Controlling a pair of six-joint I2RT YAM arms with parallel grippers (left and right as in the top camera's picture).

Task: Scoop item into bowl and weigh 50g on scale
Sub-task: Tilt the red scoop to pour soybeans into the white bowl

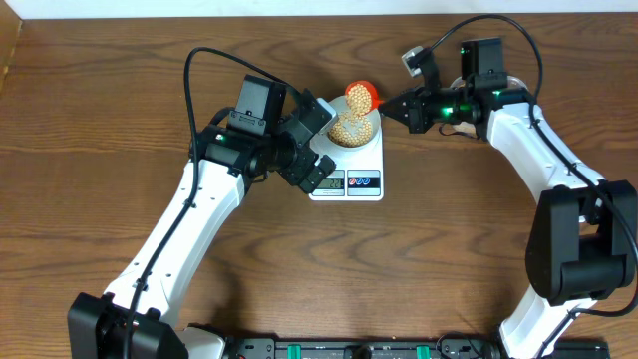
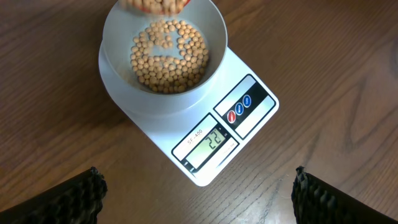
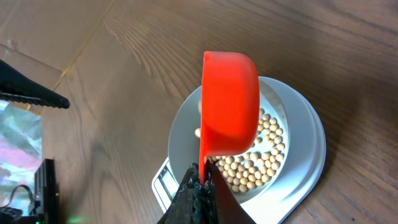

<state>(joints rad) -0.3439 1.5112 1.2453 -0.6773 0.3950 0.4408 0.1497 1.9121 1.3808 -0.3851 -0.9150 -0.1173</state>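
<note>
The whole table is seen from straight above, far away, by the overhead camera. The scale and the bowl are viewed closely, steeply downward, from the left wrist. The same two are seen from the right wrist, very near, along the red scoop. They are shared by all views.

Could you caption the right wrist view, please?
Right gripper holds a tipped orange scoop over the bowl of beans on the scale.

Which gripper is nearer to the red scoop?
Right. The right gripper is shut on the handle of the red scoop; the left gripper hangs open, apart, by the scale.
</note>
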